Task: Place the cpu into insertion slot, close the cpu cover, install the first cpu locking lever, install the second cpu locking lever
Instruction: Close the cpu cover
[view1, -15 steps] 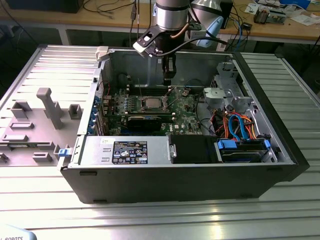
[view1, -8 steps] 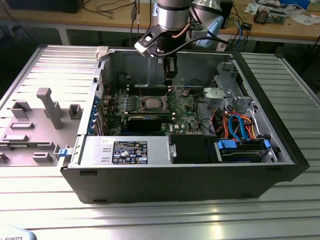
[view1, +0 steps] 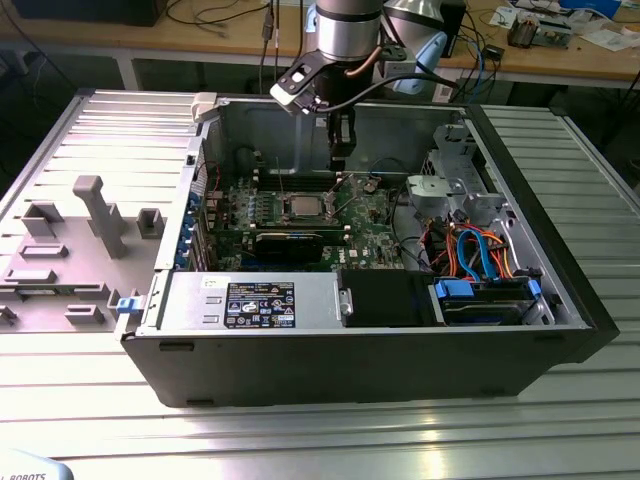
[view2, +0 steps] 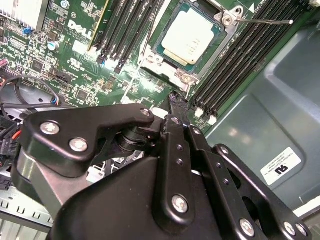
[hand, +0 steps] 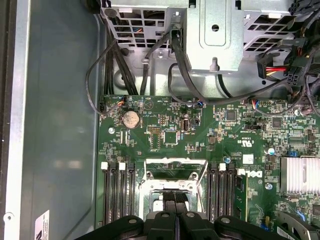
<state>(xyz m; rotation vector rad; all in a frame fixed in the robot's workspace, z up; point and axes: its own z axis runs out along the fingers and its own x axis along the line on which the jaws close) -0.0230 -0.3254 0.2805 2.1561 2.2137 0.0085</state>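
- Exterior view: an open computer case (view1: 350, 370) is seen lying on a ribbed metal table (view1: 300, 440), and the arm is lowered into it from above.
- The green motherboard (hand: 165, 125) is laid flat on the case floor, with long black memory slots (hand: 117, 192) set on either side of the socket.
- The gripper (hand: 175, 197) is held low over the board, just beside the socket's edge — its fingers are pressed together, with nothing seen pinched between them.
- The insertion slot (view2: 226, 20) is already filled: the cpu (view2: 190, 37) is seated flat inside it, and its silver top is fully exposed in the second wrist view.
- The cpu cover (hand: 175, 163) is judged to be raised off the chip and hinged at the side nearest the fingertips, since the chip's coloured border is left uncovered.
- A thin locking lever (view2: 265, 21) is seen sticking out from the socket's corner, unlatched.
- Closing the cover is judged to be the step in hand. The closed fingers are best used as a blunt pusher — contact should be kept on the frame's metal, away from the chip and the socket. The frame should be swung slowly about its hinge until it lies flat, and the lever rod should be kept clear so that it is not trapped beneath.
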